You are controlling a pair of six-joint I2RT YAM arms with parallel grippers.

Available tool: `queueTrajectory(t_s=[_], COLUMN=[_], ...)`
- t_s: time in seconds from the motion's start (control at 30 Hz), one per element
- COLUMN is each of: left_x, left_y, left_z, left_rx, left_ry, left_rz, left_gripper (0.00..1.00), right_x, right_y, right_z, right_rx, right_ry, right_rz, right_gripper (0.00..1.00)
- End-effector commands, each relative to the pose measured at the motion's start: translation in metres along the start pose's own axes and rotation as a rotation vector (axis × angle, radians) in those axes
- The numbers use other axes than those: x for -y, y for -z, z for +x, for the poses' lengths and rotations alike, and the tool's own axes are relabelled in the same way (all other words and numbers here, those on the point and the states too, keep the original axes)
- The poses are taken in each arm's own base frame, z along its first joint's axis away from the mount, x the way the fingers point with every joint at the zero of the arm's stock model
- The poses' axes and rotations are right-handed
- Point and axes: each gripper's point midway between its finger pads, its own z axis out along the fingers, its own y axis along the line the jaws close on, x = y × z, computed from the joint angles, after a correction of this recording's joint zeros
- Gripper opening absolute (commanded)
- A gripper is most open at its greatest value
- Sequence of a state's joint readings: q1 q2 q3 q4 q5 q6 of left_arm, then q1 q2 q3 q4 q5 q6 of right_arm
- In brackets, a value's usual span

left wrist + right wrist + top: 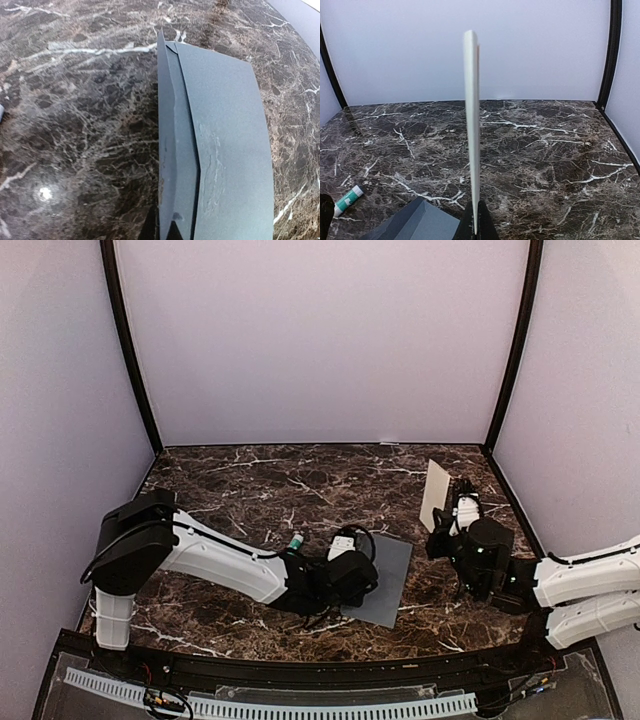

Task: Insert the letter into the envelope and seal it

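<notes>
The dark blue-grey envelope [392, 575] lies flat on the marble near the middle; in the left wrist view the envelope [225, 150] shows its flap [175, 150] raised along the left edge. My left gripper [368, 586] [162, 231] is shut on that flap's near end. The pale tan letter [436, 495] stands upright at the right, off the table, with my right gripper [448, 518] shut on its lower edge. In the right wrist view the letter [471, 125] shows edge-on, rising from the gripper [477, 226], with a corner of the envelope [415, 225] at lower left.
A small white-and-green glue stick [295, 540] [347, 200] lies on the marble table [250, 480] just left of the envelope, beside the left arm. Pale walls with black corner posts close in the table at the back and sides.
</notes>
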State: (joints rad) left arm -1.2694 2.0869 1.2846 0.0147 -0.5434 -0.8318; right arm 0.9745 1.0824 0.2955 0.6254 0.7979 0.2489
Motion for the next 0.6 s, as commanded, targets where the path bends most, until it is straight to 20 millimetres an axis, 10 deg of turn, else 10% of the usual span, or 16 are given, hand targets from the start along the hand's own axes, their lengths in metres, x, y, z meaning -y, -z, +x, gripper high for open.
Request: queueTrajectory(t_s=[0.0, 0.57], left_x=[-0.009, -0.061], left_y=[0.04, 0.13], left_z=[-0.06, -0.142], left_rx=[0.155, 0.513], left_ry=[-0.015, -0.13], left_rz=[0.019, 0.001], left_gripper=[0.0, 0.0], right_x=[-0.018, -0.089], right_y=[0.005, 0.037], right_z=[-0.035, -0.09], right_rx=[-0.008, -0.166], right_ry=[-0.1, -0.387], right_rz=[-0.082, -0.475], right_gripper=[0.0, 0.0])
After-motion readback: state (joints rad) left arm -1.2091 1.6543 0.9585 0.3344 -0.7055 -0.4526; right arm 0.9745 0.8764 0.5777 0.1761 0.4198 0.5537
